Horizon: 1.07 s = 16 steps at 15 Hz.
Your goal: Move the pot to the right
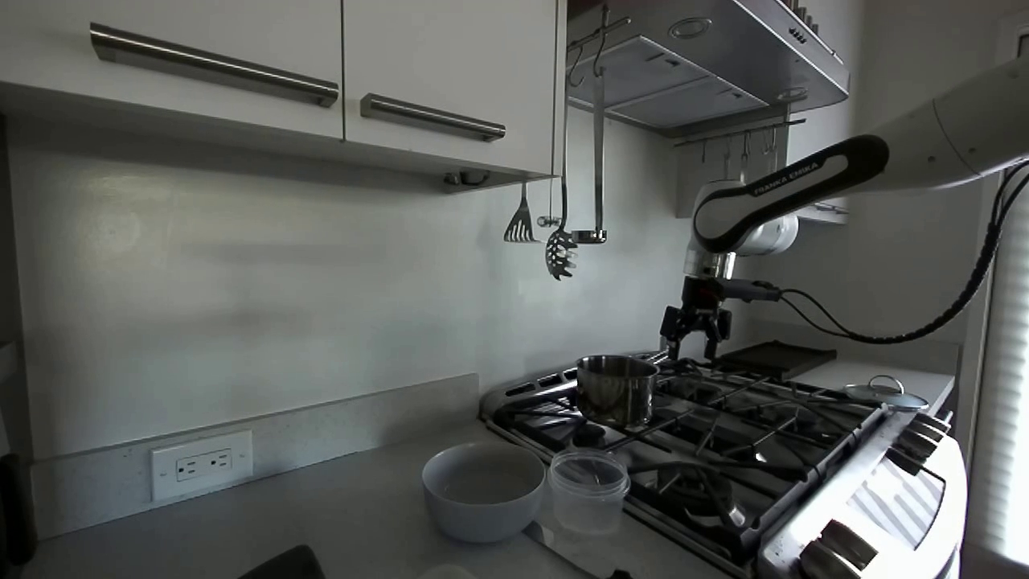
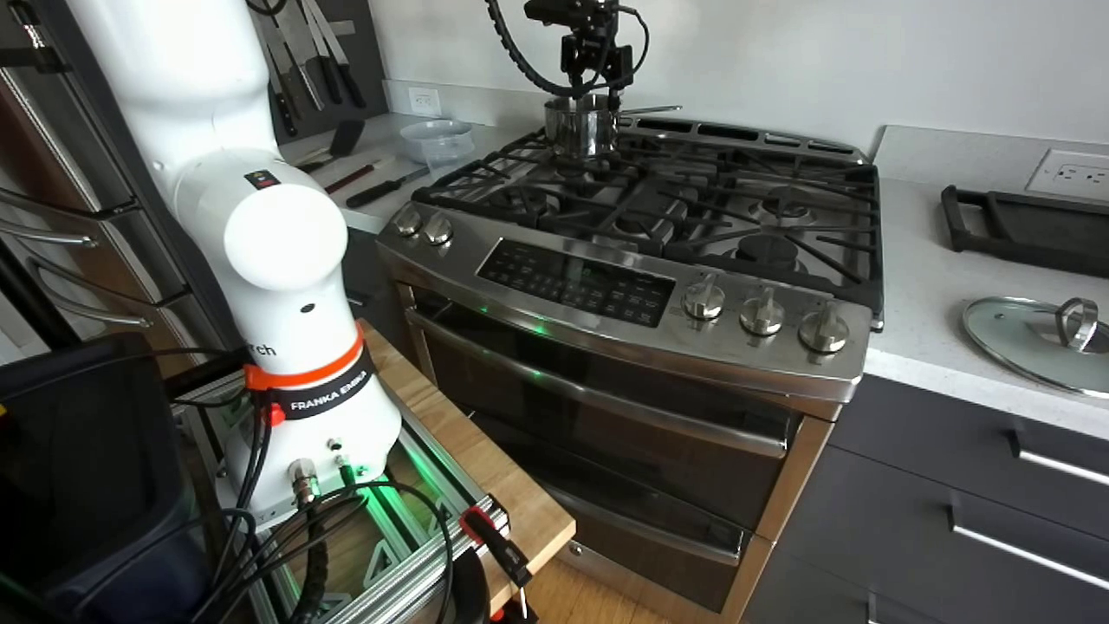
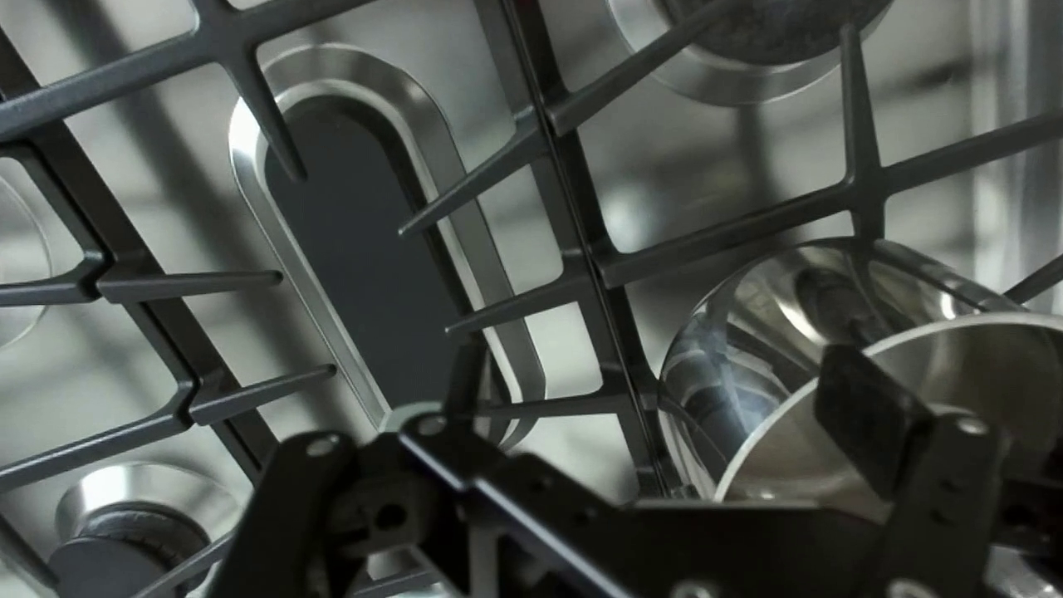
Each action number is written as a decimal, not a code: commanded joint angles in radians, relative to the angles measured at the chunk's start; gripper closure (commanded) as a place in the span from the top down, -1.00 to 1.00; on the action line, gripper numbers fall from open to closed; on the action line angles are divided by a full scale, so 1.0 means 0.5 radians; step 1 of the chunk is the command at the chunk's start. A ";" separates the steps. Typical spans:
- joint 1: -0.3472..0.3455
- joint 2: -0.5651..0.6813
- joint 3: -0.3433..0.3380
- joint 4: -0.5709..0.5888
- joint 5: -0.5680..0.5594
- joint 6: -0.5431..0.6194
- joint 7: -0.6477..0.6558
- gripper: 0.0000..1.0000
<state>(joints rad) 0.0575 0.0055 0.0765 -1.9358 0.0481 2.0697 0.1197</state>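
Black and two-fingered, the gripper is held with its fingers spread and nothing clasped, close to the small cylindrical silver-grey steel pot. In the wrist view one finger is seen across the pot's mouth; whether it is truly above the opening or just outside the rim cannot be told. The pot is borne by black metal grates, at the rear left of the steel gas stove in an exterior view. For a sound grasp, the rim should be straddled squarely, the steel pinched firmly, and the grates cleared before any sideways carry.
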 commanded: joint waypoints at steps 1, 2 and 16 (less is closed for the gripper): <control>0.026 0.084 0.007 0.040 -0.113 0.153 0.184 1.00; 0.034 0.110 0.009 0.045 -0.138 0.197 0.232 1.00; 0.123 0.384 -0.006 0.155 -0.181 0.567 0.537 0.46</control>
<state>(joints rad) 0.1042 0.1648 0.0842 -1.8813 -0.0312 2.3370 0.3586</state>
